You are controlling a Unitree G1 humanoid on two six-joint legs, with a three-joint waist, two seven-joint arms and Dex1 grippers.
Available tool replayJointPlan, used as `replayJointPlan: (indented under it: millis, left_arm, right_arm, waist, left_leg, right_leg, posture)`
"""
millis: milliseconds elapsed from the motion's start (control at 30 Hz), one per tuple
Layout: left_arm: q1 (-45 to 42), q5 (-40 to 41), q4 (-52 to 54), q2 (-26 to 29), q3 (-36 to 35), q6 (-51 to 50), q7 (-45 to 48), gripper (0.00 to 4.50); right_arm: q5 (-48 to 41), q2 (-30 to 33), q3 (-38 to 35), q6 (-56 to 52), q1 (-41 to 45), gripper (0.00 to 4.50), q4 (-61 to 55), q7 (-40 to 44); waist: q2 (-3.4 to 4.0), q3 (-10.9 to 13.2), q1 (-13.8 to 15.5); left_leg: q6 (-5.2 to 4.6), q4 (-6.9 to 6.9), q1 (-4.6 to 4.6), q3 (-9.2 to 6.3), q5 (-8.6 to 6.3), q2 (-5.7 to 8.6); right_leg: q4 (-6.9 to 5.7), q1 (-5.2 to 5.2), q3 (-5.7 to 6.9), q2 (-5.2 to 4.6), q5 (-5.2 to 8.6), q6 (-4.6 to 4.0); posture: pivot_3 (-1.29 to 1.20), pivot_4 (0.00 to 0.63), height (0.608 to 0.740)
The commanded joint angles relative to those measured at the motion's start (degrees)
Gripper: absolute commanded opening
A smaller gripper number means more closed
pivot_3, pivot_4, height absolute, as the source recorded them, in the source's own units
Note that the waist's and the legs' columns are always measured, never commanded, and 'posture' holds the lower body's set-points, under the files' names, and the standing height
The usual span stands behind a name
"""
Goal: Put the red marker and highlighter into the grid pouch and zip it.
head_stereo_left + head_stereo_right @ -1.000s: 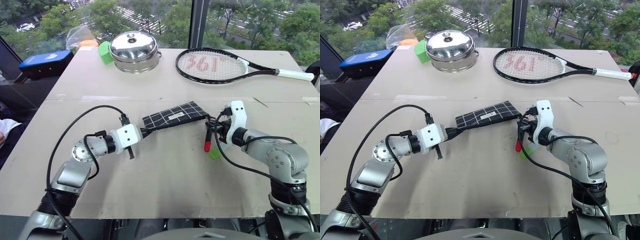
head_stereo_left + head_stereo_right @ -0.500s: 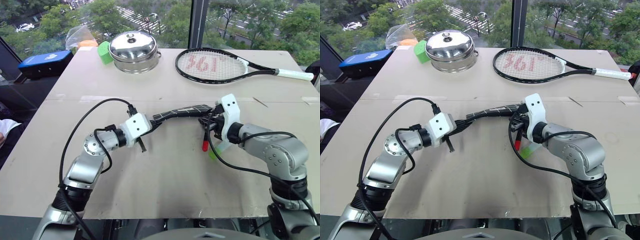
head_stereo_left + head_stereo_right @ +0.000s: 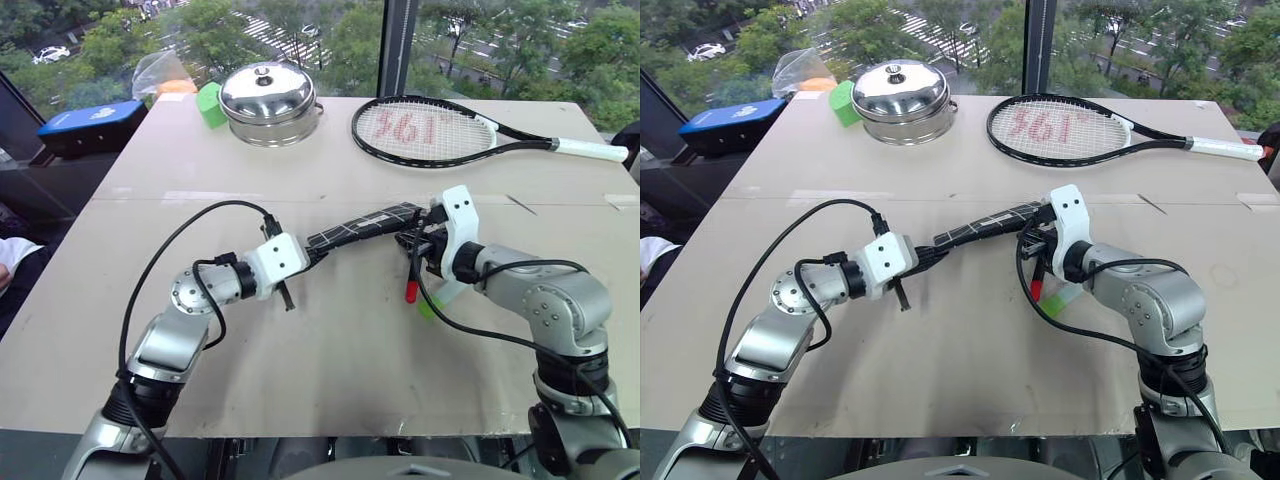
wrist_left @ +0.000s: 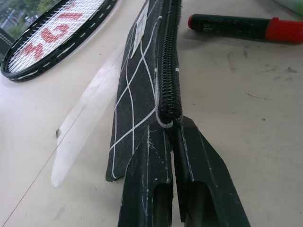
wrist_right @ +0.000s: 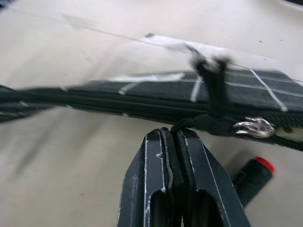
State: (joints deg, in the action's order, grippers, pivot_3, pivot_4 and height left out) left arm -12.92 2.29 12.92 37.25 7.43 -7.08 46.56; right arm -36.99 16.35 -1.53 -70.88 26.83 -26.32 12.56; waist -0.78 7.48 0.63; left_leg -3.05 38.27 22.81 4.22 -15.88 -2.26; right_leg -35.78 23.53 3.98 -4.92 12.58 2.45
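The grid pouch (image 3: 365,225) hangs off the table, stretched on edge between both grippers with its zipper side up. My left gripper (image 3: 308,252) is shut on the pouch's left end (image 4: 163,111). My right gripper (image 3: 418,237) is shut on the black pull cord (image 5: 208,106) at the right end, beside the metal zipper slider (image 5: 251,126). The zipper teeth (image 4: 170,56) look closed to the left of the slider but are still parted just right of it. The red marker (image 3: 411,279) lies on the table just below the right gripper. The highlighter (image 3: 432,304) lies next to it, partly hidden behind the right wrist.
A steel pot with lid (image 3: 270,101), a green block (image 3: 208,103) and a plastic bag (image 3: 160,70) stand at the back left. A tennis racket (image 3: 430,130) lies at the back right. A blue case (image 3: 90,125) sits off the table's left edge.
The pouch has turned from lying nearly flat to standing on edge. My left gripper moved right and my right gripper moved left and slightly up, both still gripping.
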Motion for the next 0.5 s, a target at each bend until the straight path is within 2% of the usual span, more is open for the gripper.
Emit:
replayJointPlan:
  millis: [33, 267, 500]
  left_arm:
    - [-0.9, -0.2, 2.1, -0.5, 0.5, 0.6, -0.1, 0.0]
    - [-2.0, -0.6, 2.0, -1.7, 1.6, 0.2, -0.1, 0.0]
    - [-4.6, -1.5, -0.1, -4.3, 3.2, -0.3, -1.1, 0.0]
  right_arm:
    - [-3.9, -0.3, -0.3, -1.5, 2.3, 0.08, -3.3, 2.8]
    - [-3.2, -0.4, 3.3, -0.7, 4.8, 0.08, -1.3, 4.1]
    - [-2.6, -0.5, 9.6, 1.5, 8.2, 0.08, 2.3, 9.3]
  waist:
    - [0.01, 0.0, 0.0]
    - [0.01, 0.0, 0.0]
    - [0.0, 0.0, 0.0]
  left_leg:
    - [0.0, 0.0, 0.0, 0.0, 0.0, 0.0]
    - [0.0, 0.0, 0.0, 0.0, 0.0, 0.0]
    - [-0.01, 0.0, 0.0, -0.01, 0.0, 0.03]
  right_leg:
    - [0.0, 0.0, 0.0, 0.0, 0.0, 0.0]
    - [0.0, 0.0, 0.0, 0.0, 0.0, 0.0]
    - [0.0, 0.0, 0.0, 0.01, 0.0, 0.0]
  posture:
    - [0.0, 0.15, 0.74]
    - [0.0, 0.15, 0.74]
    - [0.0, 0.15, 0.74]
